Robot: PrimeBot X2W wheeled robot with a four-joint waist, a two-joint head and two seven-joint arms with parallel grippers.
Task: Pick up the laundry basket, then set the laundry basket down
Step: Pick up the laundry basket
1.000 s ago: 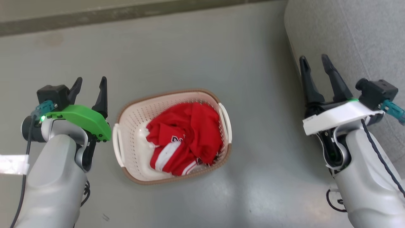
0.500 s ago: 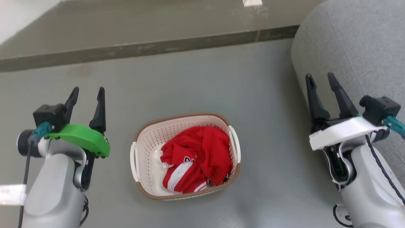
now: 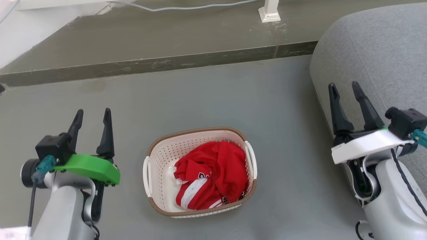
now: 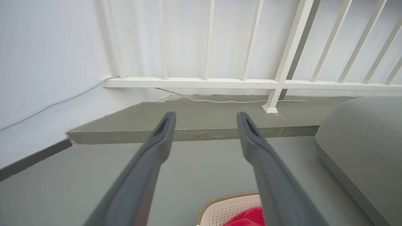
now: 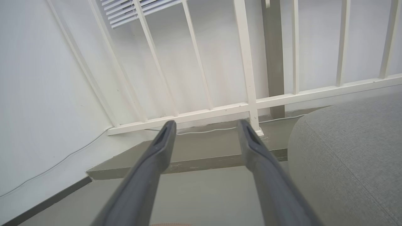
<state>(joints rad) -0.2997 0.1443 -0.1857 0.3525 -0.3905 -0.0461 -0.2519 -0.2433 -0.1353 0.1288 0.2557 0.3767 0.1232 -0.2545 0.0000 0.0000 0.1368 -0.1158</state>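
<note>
1. You are reading the left tool [image 3: 93, 112] as released. Its two dark fingers are standing spread with nothing between them, and the left wrist view is showing the same open gap. It is hovering just left of the laundry basket [image 3: 200, 129], apart from it.
2. You are reading the right tool [image 3: 343, 86] as released and empty too. It is hovering well to the right of the basket, in front of the grey sofa [image 3: 367, 56].
3. The basket is sitting upright on the floor [image 3: 233, 93] between the two arms, nearer the left one. A crumpled red garment [image 3: 217, 170] is lying inside, bunched toward the right wall.
4. Judging from these views, you are dealing with a light load: a thin, fairly stiff plastic shell holding one soft garment. The perforated walls are probably going to flex if you lift from one side only, and the off-centre garment is likely to tilt the basket rightward.
5. You should be aiming for the white loop handles, one tool each: the left handle [image 3: 145, 171] and the right handle [image 3: 252, 156]. Smooth plastic may slip, so plan on closing right around each loop, not pinching the brown rim.
6. Beyond the basket, a raised ledge [image 3: 160, 63] is crossing the floor, with a cable [image 3: 180, 8] and a white railing post [image 3: 269, 13] on it.
</note>
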